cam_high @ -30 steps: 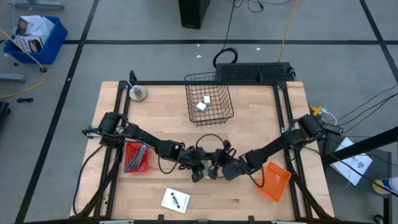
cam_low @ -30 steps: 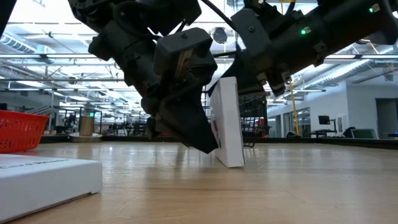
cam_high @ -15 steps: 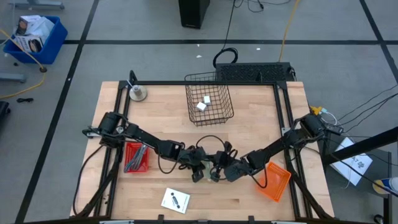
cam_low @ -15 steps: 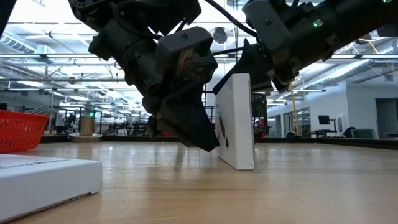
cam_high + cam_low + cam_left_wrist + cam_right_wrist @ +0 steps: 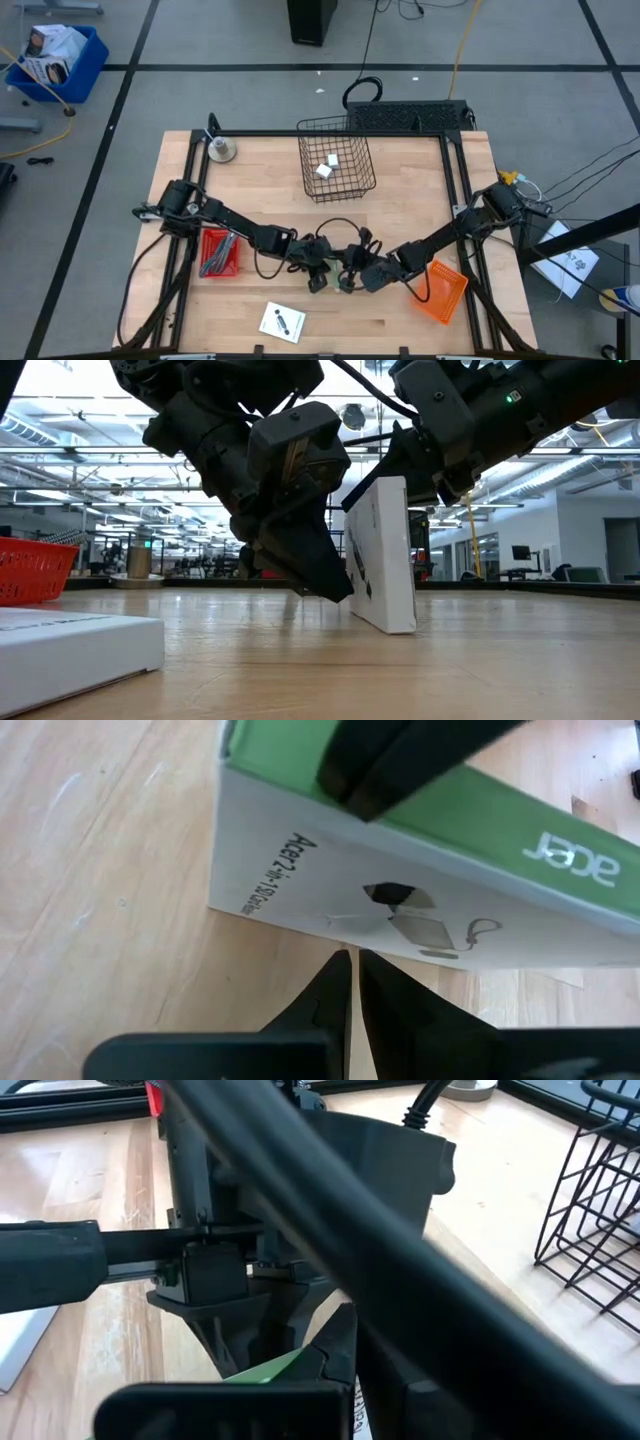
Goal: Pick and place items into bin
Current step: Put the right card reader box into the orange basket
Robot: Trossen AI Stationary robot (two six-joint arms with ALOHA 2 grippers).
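A flat white box with a green top side stands on its lower edge on the wooden table, leaning, between my two grippers near the table's middle. My right gripper is shut at the box's top. My left gripper is shut, with its tips low at the box's printed face. In the high view both grippers meet at the table's near middle, left and right. The wire bin stands at the far centre, with two small white blocks in it. My left gripper has its shut fingertips against the box's printed white face, close to its bottom edge. It comes slanting down from the table's left. My right gripper lays its shut fingers across the box's green top side, coming from the table's right and slanting down. The box leans under them with its lower edge on the table.
A second white card lies flat near the front edge. A red tray with tools sits at the left, an orange tray at the right. A round metal piece stands at the far left corner.
The white box has turned a little, and its lower edge has slid a little toward the table's right. My right gripper has followed the box's top edge and rolled slightly.
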